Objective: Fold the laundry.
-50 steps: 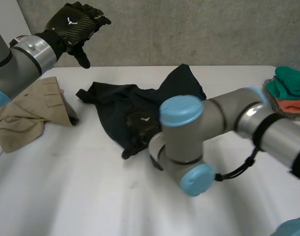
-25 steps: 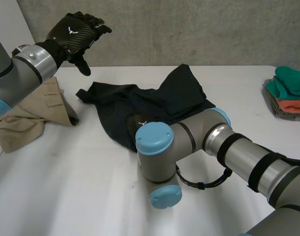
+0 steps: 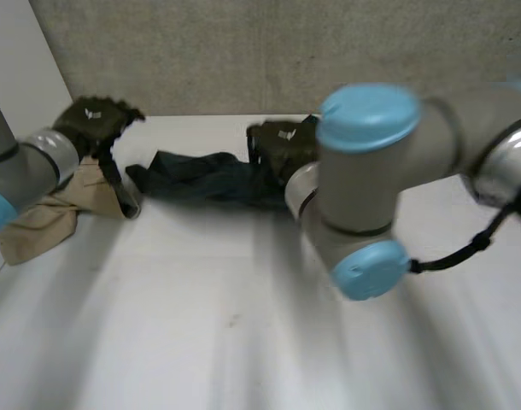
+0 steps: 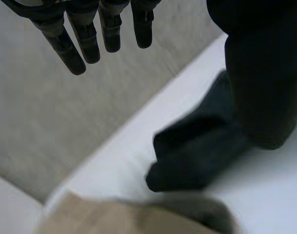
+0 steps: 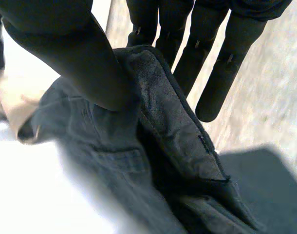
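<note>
A dark garment [image 3: 205, 175] lies stretched across the back of the white table [image 3: 184, 325]. My right hand [image 3: 280, 142] is raised at the garment's right end. In the right wrist view the thumb [image 5: 75, 53] and fingers [image 5: 214, 73] pinch a hemmed edge of the dark garment [image 5: 163, 117], which hangs down from the grip. My left hand [image 3: 94, 120] hovers at the far left above a tan garment [image 3: 47, 209]. Its fingers [image 4: 90, 34] are straight and hold nothing. The dark garment's left end [image 4: 197, 156] lies below and beyond them.
The tan garment [image 4: 129, 219] is crumpled near the table's left edge, close to the dark garment's left end. A grey wall [image 3: 243, 51] runs behind the table. My right arm's elbow [image 3: 371, 179] juts over the table's right half.
My right hand has closed on the dark garment and lifted it up and back, pulling it into a long strip. My left hand has come down towards the tan garment.
</note>
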Action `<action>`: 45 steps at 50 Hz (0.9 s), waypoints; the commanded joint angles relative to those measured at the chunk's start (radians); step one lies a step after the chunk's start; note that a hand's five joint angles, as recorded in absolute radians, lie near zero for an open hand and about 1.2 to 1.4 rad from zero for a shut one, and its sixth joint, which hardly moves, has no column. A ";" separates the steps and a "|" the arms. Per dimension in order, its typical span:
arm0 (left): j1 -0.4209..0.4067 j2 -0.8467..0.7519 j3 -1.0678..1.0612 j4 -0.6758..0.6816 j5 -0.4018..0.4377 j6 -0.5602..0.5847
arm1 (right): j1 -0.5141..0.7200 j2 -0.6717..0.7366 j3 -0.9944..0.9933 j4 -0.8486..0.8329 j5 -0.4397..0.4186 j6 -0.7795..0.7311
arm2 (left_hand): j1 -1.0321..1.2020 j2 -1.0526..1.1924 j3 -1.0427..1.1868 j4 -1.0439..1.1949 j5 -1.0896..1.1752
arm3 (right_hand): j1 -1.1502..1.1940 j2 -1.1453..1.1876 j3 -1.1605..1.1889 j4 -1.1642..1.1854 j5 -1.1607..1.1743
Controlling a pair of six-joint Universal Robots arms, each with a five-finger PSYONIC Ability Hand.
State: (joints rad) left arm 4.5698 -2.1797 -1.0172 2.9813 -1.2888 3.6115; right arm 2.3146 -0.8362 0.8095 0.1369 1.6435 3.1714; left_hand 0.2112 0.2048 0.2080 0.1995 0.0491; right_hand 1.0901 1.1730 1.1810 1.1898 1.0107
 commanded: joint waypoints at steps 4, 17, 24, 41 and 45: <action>-0.092 -0.123 -0.029 -0.030 -0.026 -0.131 | -0.043 -0.287 0.201 -0.076 -0.096 0.021 | -0.037 -0.030 -0.033 -0.025 -0.049 | 0.306 0.223 0.215 0.206 0.211; -0.187 -0.126 -0.033 -0.108 -0.084 -0.158 | -0.142 -0.371 0.309 -0.106 -0.099 0.003 | 1.185 1.191 1.188 1.197 1.173 | 0.306 0.223 0.215 0.206 0.211; -0.150 0.153 -0.118 -0.119 -0.030 -0.185 | -0.231 -0.406 0.373 -0.103 -0.103 -0.131 | 1.185 1.191 1.188 1.197 1.173 | 0.306 0.223 0.215 0.206 0.211; -0.224 0.385 0.072 -0.320 0.076 -0.228 | -0.371 -0.492 0.321 -0.106 -0.152 -0.314 | 1.185 1.191 1.188 1.197 1.173 | 0.306 0.223 0.215 0.206 0.211; -0.236 0.195 0.250 -0.343 0.031 -0.214 | -0.357 -0.387 0.269 -0.118 -0.142 -0.312 | 1.185 1.191 1.188 1.197 1.173 | 0.306 0.223 0.215 0.206 0.211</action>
State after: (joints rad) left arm 4.3511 -1.7499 -0.9810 2.6715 -1.2004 3.3892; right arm 1.9425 -1.3408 1.1434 0.0288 1.4929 2.8493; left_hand 1.1651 1.1964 1.1850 1.1961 0.9720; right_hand 1.1006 1.1730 1.1864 1.1939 1.0135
